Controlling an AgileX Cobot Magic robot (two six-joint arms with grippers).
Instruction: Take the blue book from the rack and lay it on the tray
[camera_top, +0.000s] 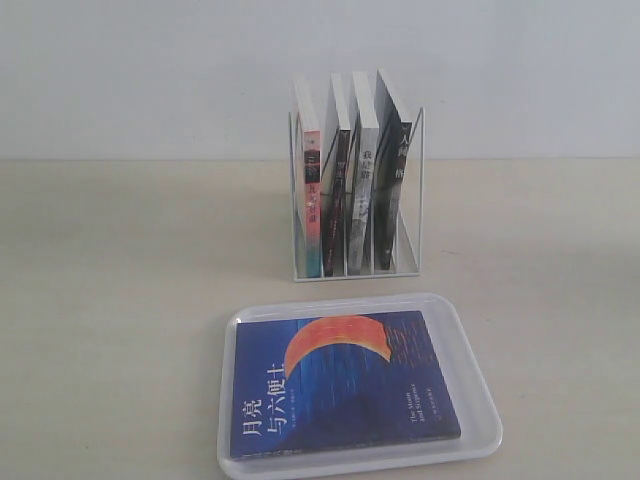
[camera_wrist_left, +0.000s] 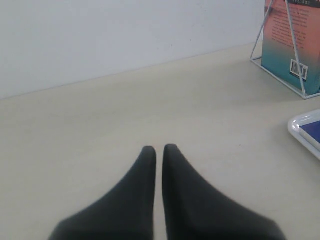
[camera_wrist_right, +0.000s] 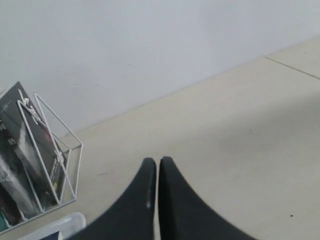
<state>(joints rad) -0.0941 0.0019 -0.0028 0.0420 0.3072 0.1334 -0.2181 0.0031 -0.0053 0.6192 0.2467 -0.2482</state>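
The blue book (camera_top: 345, 385) lies flat, cover up, inside the tray (camera_top: 472, 385). The tray sits on the surface (camera_top: 120, 300) near the rack (camera_top: 356, 276), on the side nearer the exterior camera. The rack holds four other books upright in its slots. The pink-and-teal book (camera_top: 312, 200) stands at the end on the left arm's side. The left pincer (camera_wrist_left: 159, 149) is closed and empty, over the surface out beyond that end of the rack. The right pincer (camera_wrist_right: 158, 161) is also closed on nothing, over the surface beyond the rack's opposite end.
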